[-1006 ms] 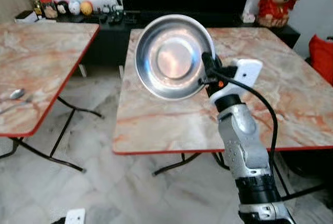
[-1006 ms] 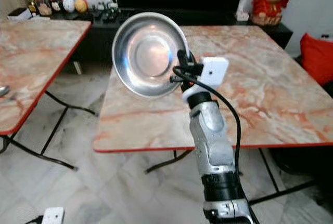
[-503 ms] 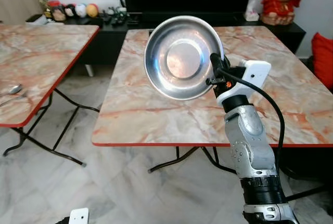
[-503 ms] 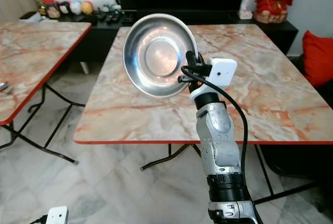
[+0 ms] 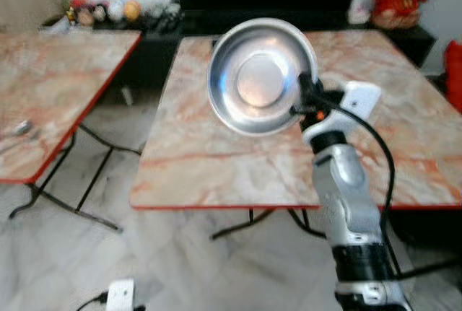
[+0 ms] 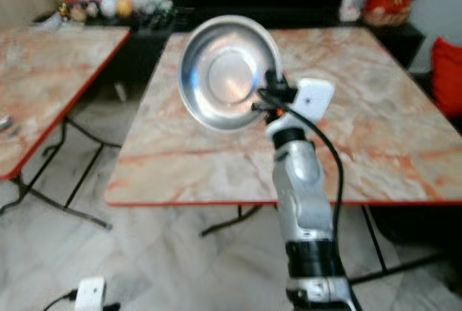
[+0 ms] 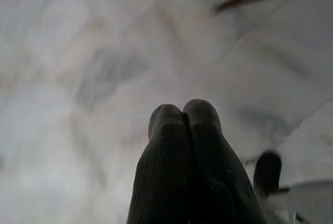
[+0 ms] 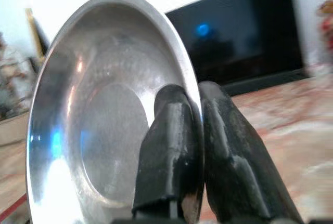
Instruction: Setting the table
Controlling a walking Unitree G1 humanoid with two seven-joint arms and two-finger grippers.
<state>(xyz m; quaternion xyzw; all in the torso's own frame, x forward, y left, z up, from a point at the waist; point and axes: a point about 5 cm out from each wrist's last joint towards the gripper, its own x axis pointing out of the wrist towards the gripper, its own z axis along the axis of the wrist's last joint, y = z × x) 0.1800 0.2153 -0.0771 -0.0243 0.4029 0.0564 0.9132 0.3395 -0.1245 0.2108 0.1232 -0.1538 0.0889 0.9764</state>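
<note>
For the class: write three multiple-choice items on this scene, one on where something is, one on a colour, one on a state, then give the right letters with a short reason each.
1. Where is the steel plate?
A. Flat on the near table
B. Held up on edge in the air before the near table
C. On the floor

2. What colour is the edging of the near table?
A. Red
B. Blue
C. Green

3. How is the right gripper?
A. Wide open
B. Shut on nothing
C. Shut on the plate's rim

Answers: 1 B, the plate faces the camera, raised by the right arm. 2 A, a red strip runs along the table's front. 3 C, the right wrist view shows one finger on each side of the rim.
</note>
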